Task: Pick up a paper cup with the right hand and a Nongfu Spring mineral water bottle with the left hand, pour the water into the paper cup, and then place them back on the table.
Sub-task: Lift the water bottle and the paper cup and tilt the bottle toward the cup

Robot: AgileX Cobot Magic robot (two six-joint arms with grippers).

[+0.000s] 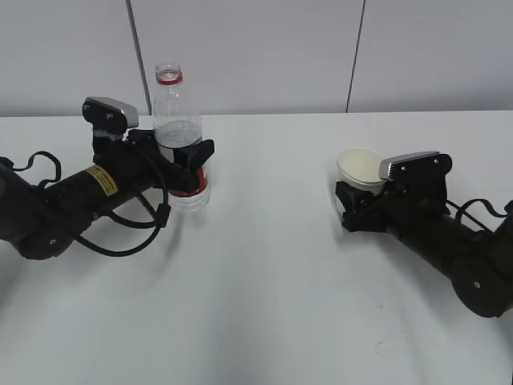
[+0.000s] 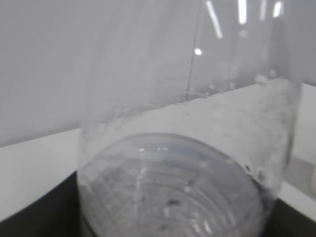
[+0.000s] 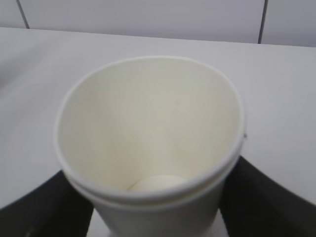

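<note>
The Nongfu Spring mineral water bottle (image 1: 178, 128) stands upright on the table (image 1: 264, 281) at the back left, uncapped, with a red neck ring. My left gripper (image 1: 191, 164) is closing on its labelled lower body; in the left wrist view the clear bottle (image 2: 182, 173) fills the frame between the black fingers (image 2: 34, 212). The paper cup (image 1: 359, 168) is upright at the right, with my right gripper (image 1: 353, 204) shut on its lower half. In the right wrist view the cup (image 3: 148, 123) is empty and sits between the black fingers (image 3: 266, 197). The cup's base is hidden.
A grey panelled wall (image 1: 264, 48) runs behind the table's back edge. A small dark scuff mark (image 1: 385, 341) lies on the table at the front right. Bare white tabletop separates the two arms.
</note>
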